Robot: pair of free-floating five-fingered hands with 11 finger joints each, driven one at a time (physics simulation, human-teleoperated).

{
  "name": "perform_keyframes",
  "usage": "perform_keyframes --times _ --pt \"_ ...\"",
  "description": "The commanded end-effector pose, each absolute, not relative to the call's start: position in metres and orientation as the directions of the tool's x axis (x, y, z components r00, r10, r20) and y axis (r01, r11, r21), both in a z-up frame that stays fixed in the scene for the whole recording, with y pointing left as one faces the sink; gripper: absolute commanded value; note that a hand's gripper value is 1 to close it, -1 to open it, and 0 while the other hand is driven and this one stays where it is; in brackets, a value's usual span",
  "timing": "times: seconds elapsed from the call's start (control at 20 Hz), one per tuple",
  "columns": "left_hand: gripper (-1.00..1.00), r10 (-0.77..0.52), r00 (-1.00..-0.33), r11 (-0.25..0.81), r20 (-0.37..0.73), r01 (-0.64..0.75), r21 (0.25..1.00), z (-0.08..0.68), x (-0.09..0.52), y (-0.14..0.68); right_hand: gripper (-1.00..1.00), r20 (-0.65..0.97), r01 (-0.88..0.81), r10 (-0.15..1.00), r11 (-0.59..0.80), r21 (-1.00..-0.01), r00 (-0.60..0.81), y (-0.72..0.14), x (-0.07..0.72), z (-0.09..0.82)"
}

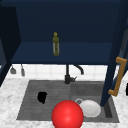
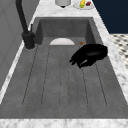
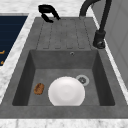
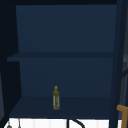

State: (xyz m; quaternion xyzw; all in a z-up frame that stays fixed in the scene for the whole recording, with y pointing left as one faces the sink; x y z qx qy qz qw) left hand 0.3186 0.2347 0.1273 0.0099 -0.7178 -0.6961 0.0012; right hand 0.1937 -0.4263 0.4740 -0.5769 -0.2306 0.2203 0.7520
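Observation:
My left hand hovers over the ribbed drainboard on the sink's left side, fingers loosely bent downward and holding nothing. It also shows in the left side view and, far back, in the right side view. A white plate lies in the sink basin, with a small brown sponge beside it. A large red ball shows in front of the camera, partly covering the plate. A sliver of my right hand shows at the far right edge.
A black faucet stands behind the sink. The blue wall cabinet is open, its door with a wooden handle swung out over the basin's right side. An olive bottle stands on the lower shelf. A dish of food sits on the far counter.

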Motion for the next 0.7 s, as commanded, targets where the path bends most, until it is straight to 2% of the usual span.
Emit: perform_keyframes --times 0.0,0.65 --pt "0.0 -0.016 -1.0 0.031 -0.012 -0.013 0.999 0.127 0.319 0.235 -1.0 0.078 -0.092 0.589 0.253 -0.963 0.804 -0.4 0.189 0.497" --pt "0.0 -0.016 -1.0 0.031 -0.012 -0.013 0.999 0.127 0.319 0.235 -1.0 0.043 -0.158 0.593 0.282 -0.947 0.804 -0.312 0.176 0.562"
